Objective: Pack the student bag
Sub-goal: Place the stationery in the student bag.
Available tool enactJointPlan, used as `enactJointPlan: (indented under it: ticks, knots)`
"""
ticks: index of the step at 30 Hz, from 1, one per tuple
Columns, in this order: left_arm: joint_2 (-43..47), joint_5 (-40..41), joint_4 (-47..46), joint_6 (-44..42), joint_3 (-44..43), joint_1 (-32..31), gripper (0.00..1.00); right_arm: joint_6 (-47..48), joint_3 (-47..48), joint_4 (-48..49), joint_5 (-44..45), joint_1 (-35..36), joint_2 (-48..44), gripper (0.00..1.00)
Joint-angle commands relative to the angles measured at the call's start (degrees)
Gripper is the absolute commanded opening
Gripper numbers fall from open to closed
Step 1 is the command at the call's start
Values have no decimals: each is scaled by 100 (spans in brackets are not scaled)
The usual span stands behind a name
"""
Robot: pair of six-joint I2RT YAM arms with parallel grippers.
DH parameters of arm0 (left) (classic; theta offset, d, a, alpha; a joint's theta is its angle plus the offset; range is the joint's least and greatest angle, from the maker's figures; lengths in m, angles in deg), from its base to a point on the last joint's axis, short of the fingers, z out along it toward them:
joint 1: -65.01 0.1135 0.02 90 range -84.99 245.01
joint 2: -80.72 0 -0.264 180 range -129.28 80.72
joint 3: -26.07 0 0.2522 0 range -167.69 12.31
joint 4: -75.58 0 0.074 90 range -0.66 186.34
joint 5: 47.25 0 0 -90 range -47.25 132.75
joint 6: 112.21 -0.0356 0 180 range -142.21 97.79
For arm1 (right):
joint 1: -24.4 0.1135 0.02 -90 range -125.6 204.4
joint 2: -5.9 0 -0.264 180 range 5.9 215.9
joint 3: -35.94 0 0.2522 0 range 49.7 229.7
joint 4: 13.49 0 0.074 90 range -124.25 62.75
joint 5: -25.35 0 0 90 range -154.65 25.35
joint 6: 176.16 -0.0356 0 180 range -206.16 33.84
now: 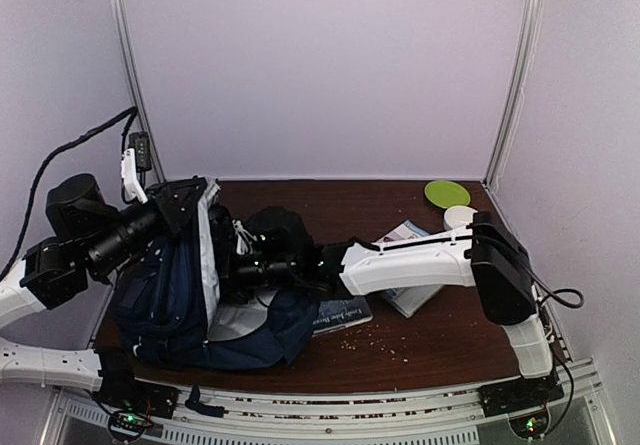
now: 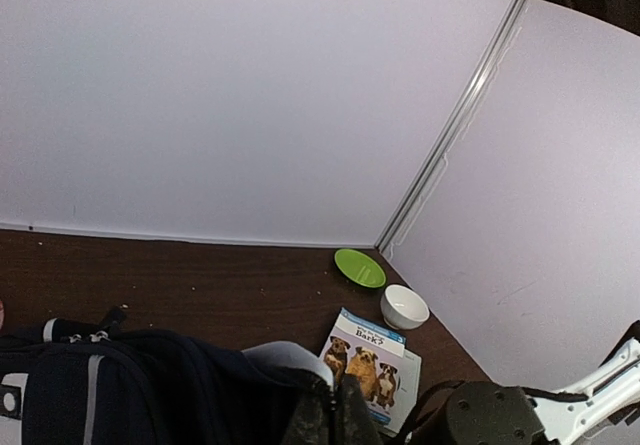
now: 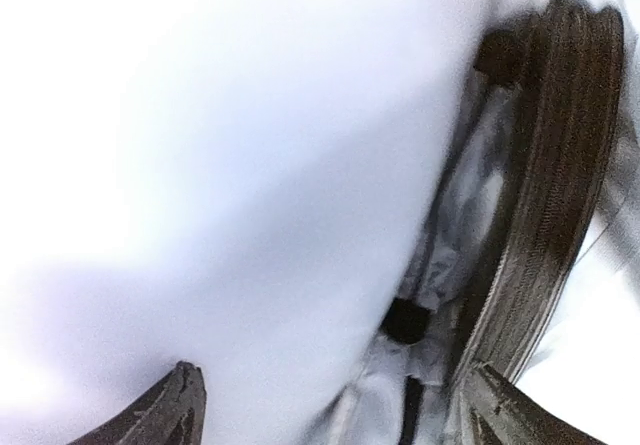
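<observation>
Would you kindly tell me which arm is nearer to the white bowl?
Right. The right arm has its elbow just beside the white bowl at the far right; the left arm is across the table, left gripper shut on the student bag.

Soft even light, faint shadows, right wrist view washed out white, blurred, perhaps too close

You're looking at a lab robot cell — white panel walls (image 1: 320,65) closing in a brown table (image 1: 330,200), aluminium posts (image 1: 515,75) framing the corners. Slotted rail (image 1: 350,405) is carrying both arm bases (image 1: 520,400) at the near edge — loose cable (image 1: 62,151) hanging by the left wall.
</observation>
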Motion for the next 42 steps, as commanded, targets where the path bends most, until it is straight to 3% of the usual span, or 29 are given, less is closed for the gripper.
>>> enactJointPlan:
  ticks: [1,7,16,24,29,37,42]
  knots:
    - [496,528,-691,-347,-146,-21,0,513,-77,-678,219,-3,-526,90]
    - [850,667,-422,-366,-19,-18,0,1076,169,-1611,438,-15,-755,97]
    - [1395,995,65,-408,106,-17,0,1610,-326,-2053,790,-74,-1791,99]
    - [1323,757,246,-403,154,-16,0,1546,-1234,-1199,845,-330,-2797,97]
    - [1321,389,475,-667,198,-19,0,2078,-1902,-1891,1504,-806,-3866,97]
    - [911,-1058,919,-1056,396,-24,0,2349,-4621,-2486,2925,-1994,-5633,96]
    - [844,-1143,1278,-1173,609,-22,0,1756,-6392,-1786,2994,-2542,-6170,93]
